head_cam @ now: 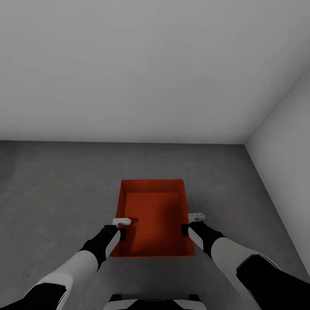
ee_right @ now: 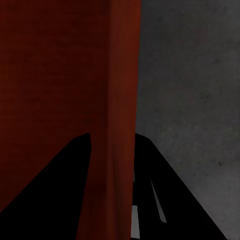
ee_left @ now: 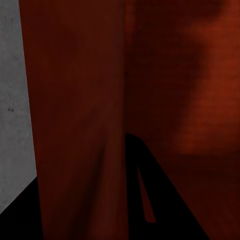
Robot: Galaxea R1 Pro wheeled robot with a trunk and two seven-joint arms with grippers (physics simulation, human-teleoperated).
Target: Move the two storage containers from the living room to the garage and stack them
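Two arms reach up from the lower frame; the left gripper (head_cam: 121,228) clamps one side wall and the right gripper (head_cam: 192,223) the opposite wall of one red-orange storage container (head_cam: 153,215), mid-frame over the grey floor (head_cam: 51,193).

A plain red-orange storage container (head_cam: 153,202), its inside faintly ribbed, is held up above a mottled dark grey floor (head_cam: 56,189), with plain white walls (head_cam: 129,64) behind it and black-and-white arms ending in a pale left gripper (head_cam: 121,222) and a pale right gripper (head_cam: 196,217) flanking it.
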